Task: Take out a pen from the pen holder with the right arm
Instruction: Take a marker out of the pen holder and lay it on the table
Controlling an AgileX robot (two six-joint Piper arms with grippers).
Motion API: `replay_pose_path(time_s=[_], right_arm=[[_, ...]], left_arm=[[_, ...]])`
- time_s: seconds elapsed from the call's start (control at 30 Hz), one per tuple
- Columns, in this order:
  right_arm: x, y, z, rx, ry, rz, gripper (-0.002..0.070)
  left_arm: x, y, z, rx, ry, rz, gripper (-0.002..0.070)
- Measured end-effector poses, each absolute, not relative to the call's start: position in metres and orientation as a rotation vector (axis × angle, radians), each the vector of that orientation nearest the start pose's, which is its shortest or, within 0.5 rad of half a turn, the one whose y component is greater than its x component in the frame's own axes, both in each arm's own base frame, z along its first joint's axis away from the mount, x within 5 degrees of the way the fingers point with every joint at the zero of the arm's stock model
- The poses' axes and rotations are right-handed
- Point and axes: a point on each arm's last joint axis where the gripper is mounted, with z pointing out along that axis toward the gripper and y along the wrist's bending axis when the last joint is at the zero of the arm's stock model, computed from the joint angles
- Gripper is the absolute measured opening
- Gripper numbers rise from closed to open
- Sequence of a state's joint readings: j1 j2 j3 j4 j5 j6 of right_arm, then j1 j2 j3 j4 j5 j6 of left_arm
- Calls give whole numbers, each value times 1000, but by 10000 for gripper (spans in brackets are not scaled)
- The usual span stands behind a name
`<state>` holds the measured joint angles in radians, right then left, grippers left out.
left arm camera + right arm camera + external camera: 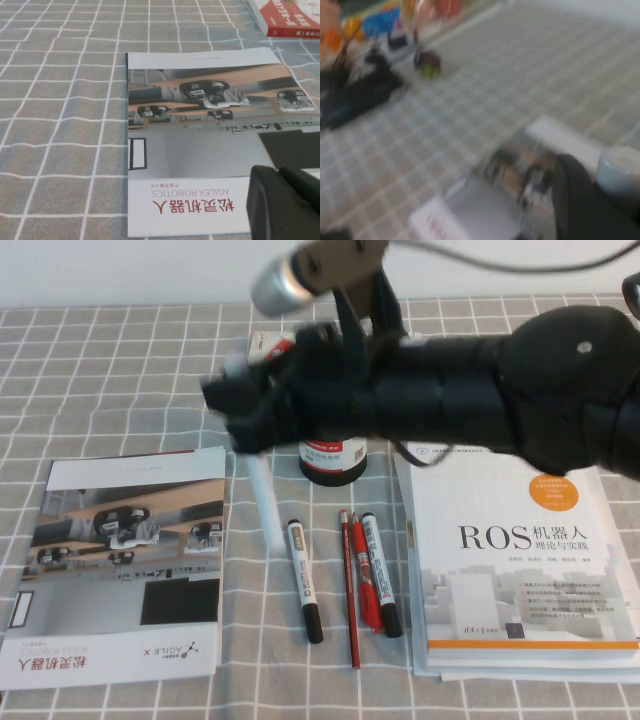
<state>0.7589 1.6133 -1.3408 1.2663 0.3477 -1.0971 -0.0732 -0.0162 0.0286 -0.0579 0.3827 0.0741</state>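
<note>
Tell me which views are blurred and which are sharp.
High view: ROS book sharp, but the right gripper and its white pen, left of the holder, are motion-smeared. Left wrist view: crisp, evenly lit; the left gripper is a dark near blob over the brochure corner. Right wrist view: blurred throughout.
</note>
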Motion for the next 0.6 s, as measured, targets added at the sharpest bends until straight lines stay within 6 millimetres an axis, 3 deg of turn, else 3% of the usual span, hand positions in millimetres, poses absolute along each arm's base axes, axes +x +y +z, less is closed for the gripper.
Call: replay_pose_path(time_s=[0.13,0.33,0.6], right_arm=[[260,271,335,-816,2023,947,83],[268,253,303,-712,2387,776,83],[292,258,260,-556,2578,628,83]], left_arm=[[52,-6,170,103,1876,-57,-3],[52,-6,170,103,1876,-57,-3],[52,-6,170,103,1876,-57,-3]])
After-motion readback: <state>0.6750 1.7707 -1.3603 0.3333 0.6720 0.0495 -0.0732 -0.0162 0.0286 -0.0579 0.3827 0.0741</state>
